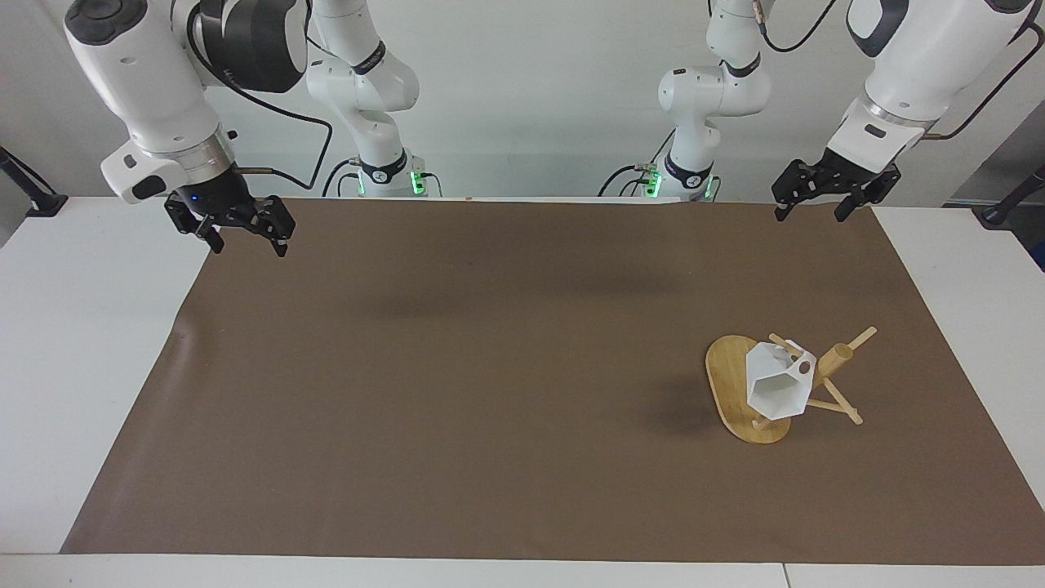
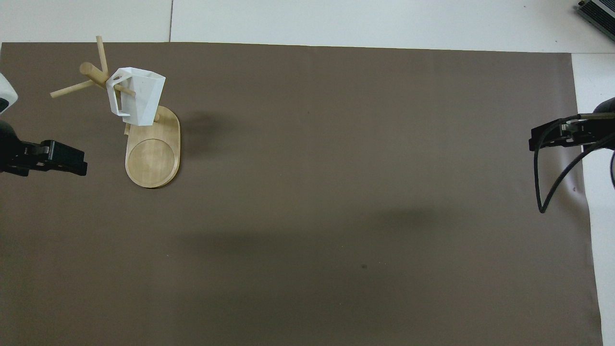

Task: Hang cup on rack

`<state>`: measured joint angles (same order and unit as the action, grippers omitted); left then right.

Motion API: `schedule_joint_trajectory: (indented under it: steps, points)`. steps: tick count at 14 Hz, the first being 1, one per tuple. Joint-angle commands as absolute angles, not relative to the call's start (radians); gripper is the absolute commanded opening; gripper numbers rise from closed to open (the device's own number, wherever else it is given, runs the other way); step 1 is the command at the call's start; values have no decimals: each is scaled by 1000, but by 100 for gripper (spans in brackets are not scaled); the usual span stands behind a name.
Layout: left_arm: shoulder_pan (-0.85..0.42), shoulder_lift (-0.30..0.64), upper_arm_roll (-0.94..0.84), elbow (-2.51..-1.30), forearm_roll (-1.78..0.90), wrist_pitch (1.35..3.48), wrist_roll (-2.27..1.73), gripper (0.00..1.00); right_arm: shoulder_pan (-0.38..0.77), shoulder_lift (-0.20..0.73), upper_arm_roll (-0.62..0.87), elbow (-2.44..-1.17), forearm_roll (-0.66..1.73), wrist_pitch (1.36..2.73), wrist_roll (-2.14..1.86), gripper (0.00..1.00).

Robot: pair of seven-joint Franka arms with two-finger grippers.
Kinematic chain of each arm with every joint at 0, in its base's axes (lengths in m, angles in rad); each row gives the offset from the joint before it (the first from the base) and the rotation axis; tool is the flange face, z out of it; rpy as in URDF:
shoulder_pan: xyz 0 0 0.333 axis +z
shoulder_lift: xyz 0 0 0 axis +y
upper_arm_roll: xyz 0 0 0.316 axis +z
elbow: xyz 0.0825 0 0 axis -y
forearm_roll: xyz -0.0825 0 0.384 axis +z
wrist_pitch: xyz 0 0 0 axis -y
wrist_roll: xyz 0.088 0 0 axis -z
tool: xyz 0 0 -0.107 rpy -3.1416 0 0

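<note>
The white faceted cup [image 1: 775, 390] [image 2: 140, 96] hangs by its handle on a peg of the bamboo rack [image 1: 727, 377] [image 2: 153, 154], tilted, above the oval base. The rack stands on the mat toward the left arm's end of the table. No gripper touches either one. My left gripper [image 1: 810, 214] [image 2: 72, 161] hangs open and empty over the mat's edge at that end, apart from the rack. My right gripper [image 1: 250, 245] [image 2: 535, 142] waits open and empty over the mat's edge at the right arm's end.
A brown mat [image 1: 457, 367] [image 2: 336, 192] covers most of the white table [image 1: 90, 343]. A black cable [image 2: 552, 182] loops down from the right wrist. A dark device [image 2: 598, 14] sits at the table's corner farthest from the robots.
</note>
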<state>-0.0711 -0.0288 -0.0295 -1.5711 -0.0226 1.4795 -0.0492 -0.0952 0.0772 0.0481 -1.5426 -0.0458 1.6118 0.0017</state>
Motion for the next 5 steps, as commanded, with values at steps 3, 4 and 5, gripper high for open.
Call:
schedule_joint_trajectory:
  steps: [3,4,5]
  points:
    - [-84,-43,-14,-1575,0,1468,-37,100,-97,63,49,-1555,-48,1606,18,100]
    - [-87,-43,-14,-1575,0,1470,-37,100,-97,63,51,-1555,-46,1606,18,100]
    - [-86,-43,-14,-1577,2,1470,-37,100,-97,63,51,-1555,-45,1606,18,100]
